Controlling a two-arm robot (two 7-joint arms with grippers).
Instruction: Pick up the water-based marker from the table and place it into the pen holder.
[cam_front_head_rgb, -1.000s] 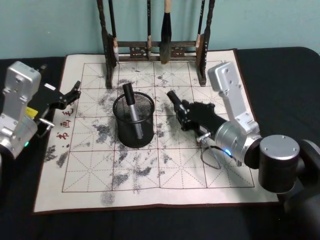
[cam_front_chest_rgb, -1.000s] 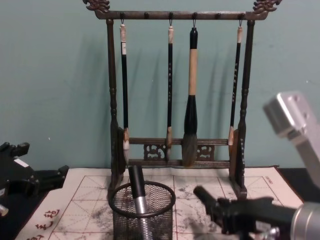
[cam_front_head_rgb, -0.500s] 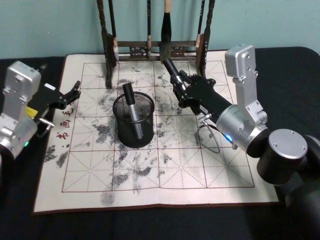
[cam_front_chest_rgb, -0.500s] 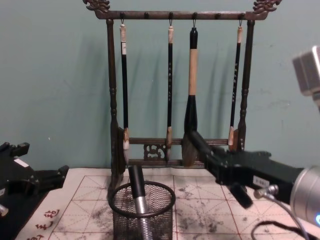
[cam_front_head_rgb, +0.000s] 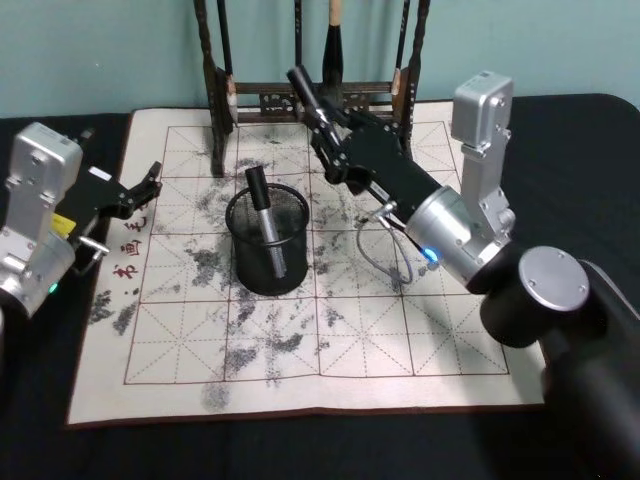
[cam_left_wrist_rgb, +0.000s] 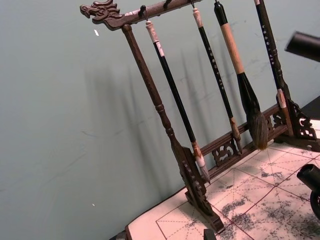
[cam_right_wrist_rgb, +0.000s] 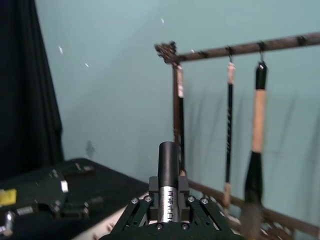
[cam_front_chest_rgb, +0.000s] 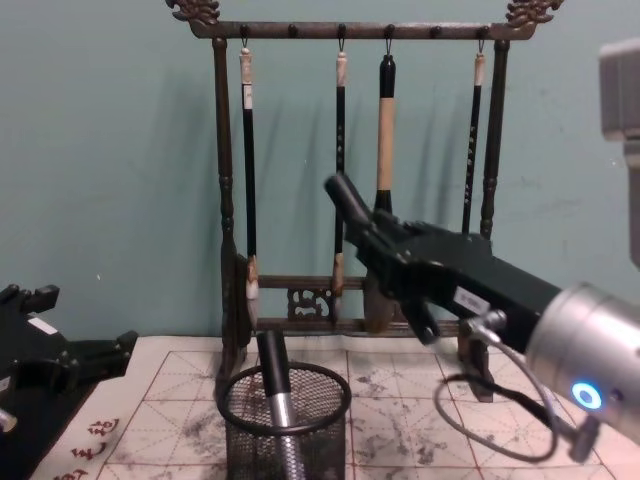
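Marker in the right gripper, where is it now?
The marker sits in the right gripper, raised in the head view just behind and right of the pen holder, before the brush rack.

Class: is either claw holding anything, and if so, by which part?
The right claw grips a marker by its silver barrel, with the black cap sticking out ahead. The left claw sits parked at the mat's left edge, empty.

Soft even light, faint shadows (on wall (cam_front_chest_rgb: 120, 150))
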